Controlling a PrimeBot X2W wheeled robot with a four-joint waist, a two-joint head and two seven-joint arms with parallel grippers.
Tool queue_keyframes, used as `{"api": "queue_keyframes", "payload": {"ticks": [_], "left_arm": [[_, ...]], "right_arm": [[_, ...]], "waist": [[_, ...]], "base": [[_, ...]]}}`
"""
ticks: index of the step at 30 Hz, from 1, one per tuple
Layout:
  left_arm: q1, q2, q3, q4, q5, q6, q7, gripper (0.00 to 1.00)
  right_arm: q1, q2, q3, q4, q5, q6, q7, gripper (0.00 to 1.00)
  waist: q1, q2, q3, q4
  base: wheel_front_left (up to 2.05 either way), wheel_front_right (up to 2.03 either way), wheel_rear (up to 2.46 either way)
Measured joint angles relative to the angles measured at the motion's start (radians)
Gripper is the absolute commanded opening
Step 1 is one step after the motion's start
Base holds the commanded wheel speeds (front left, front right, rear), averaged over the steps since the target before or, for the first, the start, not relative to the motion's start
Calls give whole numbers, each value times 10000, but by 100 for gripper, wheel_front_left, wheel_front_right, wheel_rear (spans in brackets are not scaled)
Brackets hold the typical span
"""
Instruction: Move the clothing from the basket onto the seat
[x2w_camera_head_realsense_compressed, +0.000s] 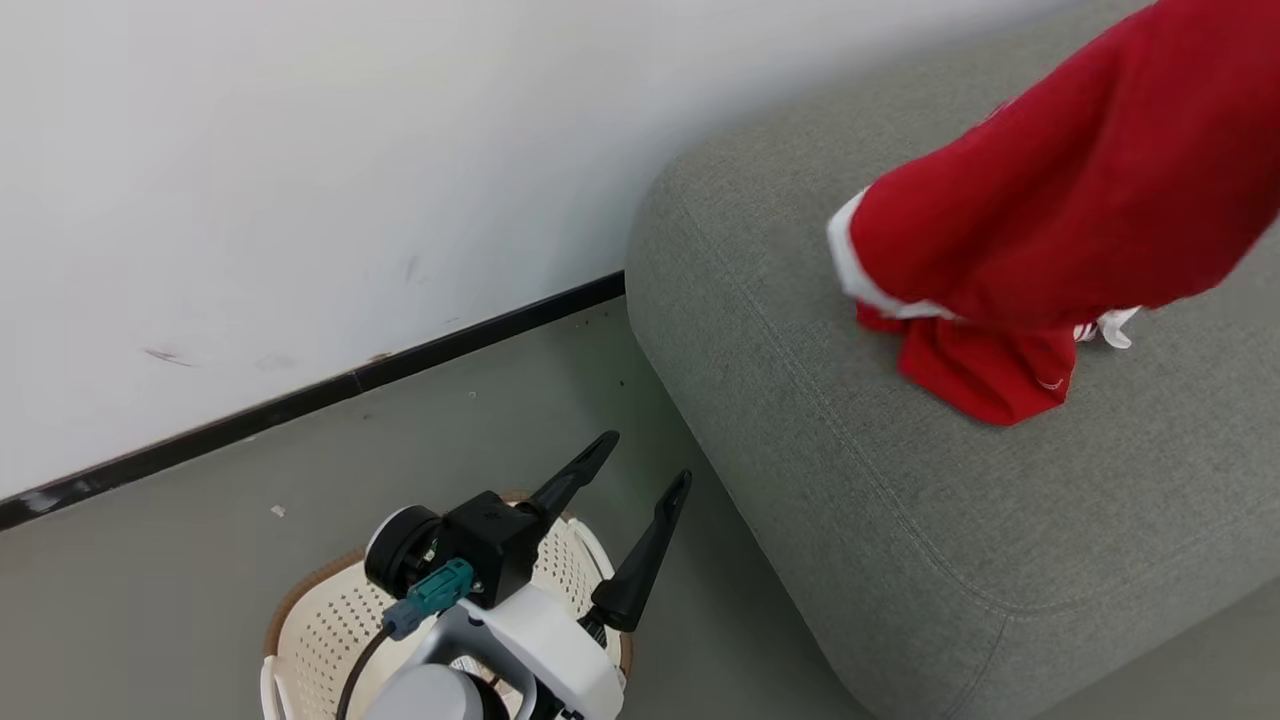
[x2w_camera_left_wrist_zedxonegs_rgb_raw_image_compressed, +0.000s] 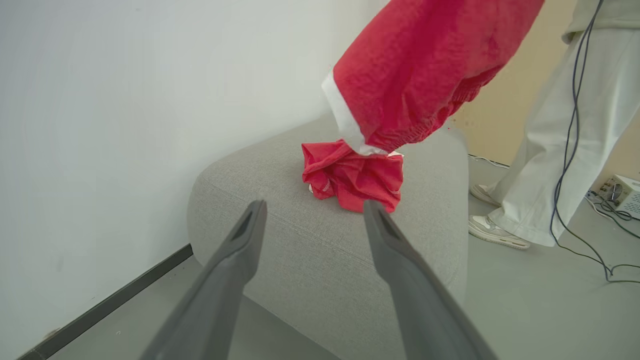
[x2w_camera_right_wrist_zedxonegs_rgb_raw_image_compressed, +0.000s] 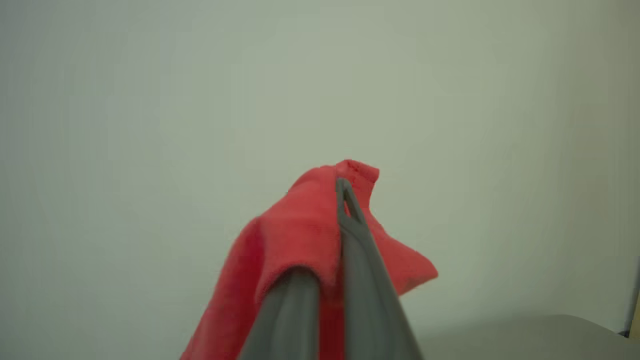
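Found right fingers pinched together on a fold of the hanging garment, held high over the seat, its white-trimmed hem down at the crumpled garment lying on the seat's top (contact between the two not resolvable). Logged left fingers spread apart, gripping nothing, poised above the basket on the floor beside the seat. Judged step in hand: setting down the second piece. Listed risks. First, letting go from this height: expect soft cloth to fall unevenly, drape over the rounded edge and slide to the floor under its own weight. Second, snagging on the thin fold wedged between the long fingers: possibly clinging after opening and trailing back off the cushion on retreat. Third, dragging the hem across the crumpled piece and shoving it toward the edge. Fourth, noted a person's legs and loose cables at the seat's far side; wide arm swing best avoided there. Could not check the basket's whole interior beneath the left arm.
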Motion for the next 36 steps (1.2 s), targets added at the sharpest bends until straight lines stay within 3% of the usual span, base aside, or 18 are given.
{"api": "queue_keyframes", "payload": {"ticks": [6,12,17,21,31,36], "left_arm": [[-6,46,48,-489,146,132,121,100],[-174,267,50,-905,305,244,420,100],[-370,322,-38,-1290,520,290,742,100],[-400,326,-107,-1521,575,316,920,100],[-785,332,-88,-1885,673,378,1051,100],[-882,378,-65,-1904,673,372,1051,100]], "right_arm": [[-1317,-917,-1377,1080,-96,0,244,0],[-1636,-1453,-1816,2441,-525,0,391,0],[-1880,-1540,-2002,3837,-867,0,472,0],[-1936,-1292,-2140,4520,-1256,0,326,0],[-1300,274,-1300,6226,-1914,0,-479,0],[-1167,433,-1450,6857,-2134,0,-890,0]], "waist": [[0,0,405,167],[0,0,852,367],[0,0,1323,597],[0,0,1646,773],[0,0,2448,1283],[0,0,2795,1533]], "base": [[0,0,0],[0,0,0],[0,0,0],[0,0,0],[0,0,0],[0,0,0]]}}
